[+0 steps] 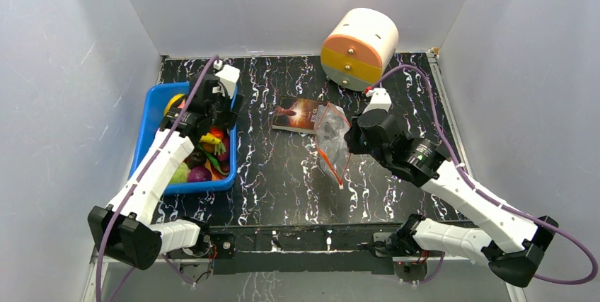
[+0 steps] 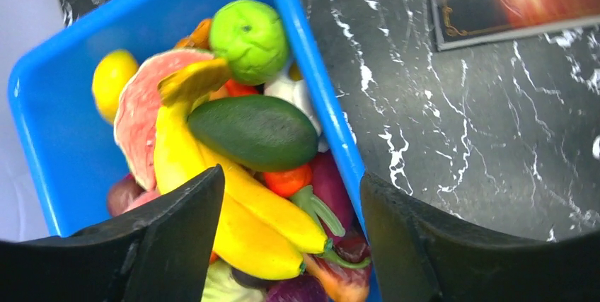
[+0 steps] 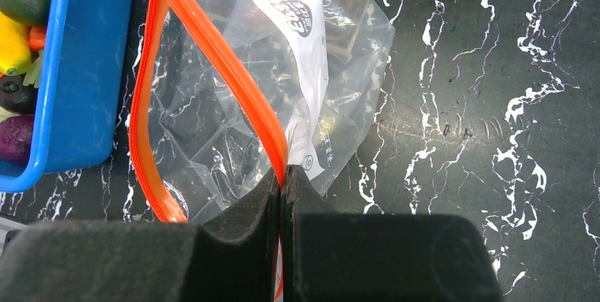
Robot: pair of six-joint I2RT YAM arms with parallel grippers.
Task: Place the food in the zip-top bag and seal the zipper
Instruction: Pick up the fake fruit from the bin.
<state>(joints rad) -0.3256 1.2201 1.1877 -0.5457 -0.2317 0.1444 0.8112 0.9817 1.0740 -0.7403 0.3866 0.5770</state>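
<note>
The toy food [image 2: 240,153] lies heaped in a blue bin [image 2: 49,139]: a yellow banana [image 2: 240,210], a dark green avocado [image 2: 255,132], a light green fruit [image 2: 249,39], a pink slice, a lemon, purple pieces. My left gripper [image 2: 291,238] is open just above the heap, over the bin's right wall; it shows over the bin in the top view [image 1: 205,114]. My right gripper [image 3: 282,182] is shut on the orange zipper [image 3: 233,83] of the clear zip-top bag [image 3: 233,97], holding it up with its mouth gaping; the bag [image 1: 332,143] hangs mid-table.
A dark book [image 1: 301,114] lies flat behind the bag. A round cream, orange and yellow container [image 1: 359,49] stands at the back right. The black marbled tabletop [image 1: 283,175] runs between bin and bag. White walls close in on three sides.
</note>
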